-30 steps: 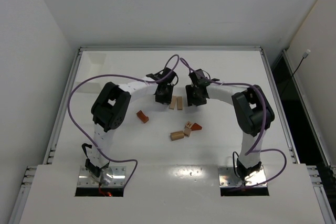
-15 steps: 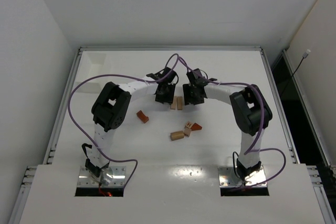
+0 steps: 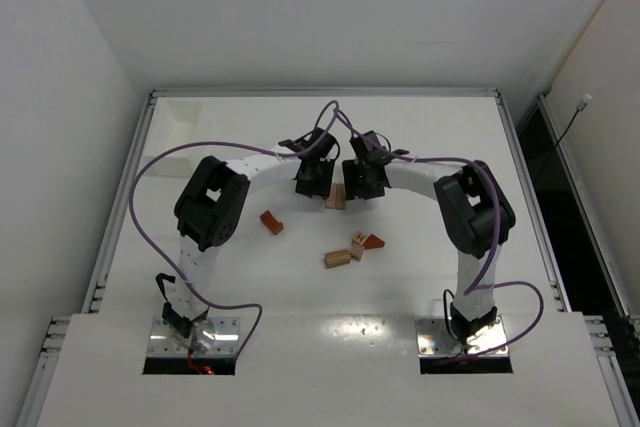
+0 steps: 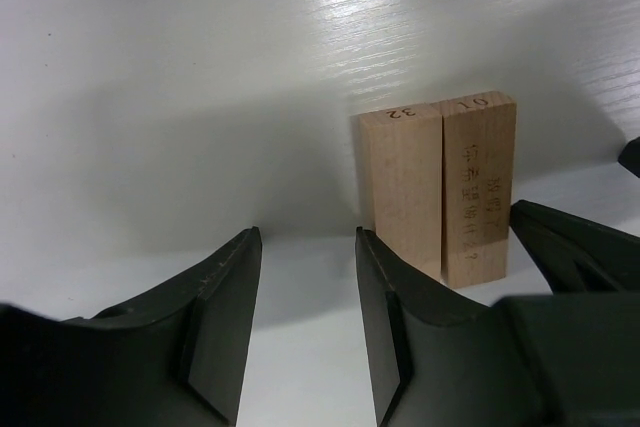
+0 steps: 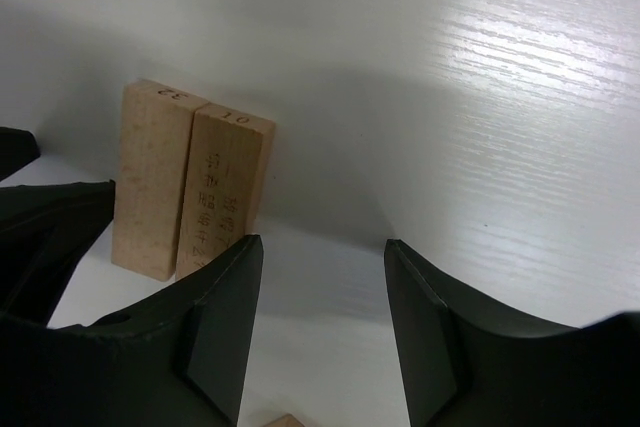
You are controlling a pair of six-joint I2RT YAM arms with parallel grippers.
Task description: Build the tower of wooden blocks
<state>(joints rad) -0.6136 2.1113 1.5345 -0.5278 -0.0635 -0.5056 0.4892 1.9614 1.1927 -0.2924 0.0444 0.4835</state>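
Observation:
Two pale tan rectangular blocks stand upright side by side, touching, between my two grippers. In the left wrist view the blocks stand just right of my open, empty left gripper, whose right finger rests against the left block. In the right wrist view the same blocks stand just left of my open, empty right gripper, whose left finger touches the right block. From above, the left gripper and right gripper flank the pair. No stacked tower shows.
A reddish-brown block lies alone to the left. Nearer me lie a pale block, a small pale cube and a reddish-brown wedge. A white shallow tray sits at the back left corner.
My right gripper has moved left and pushed the right pale block against the left one, closing the gap. The left gripper has barely moved.

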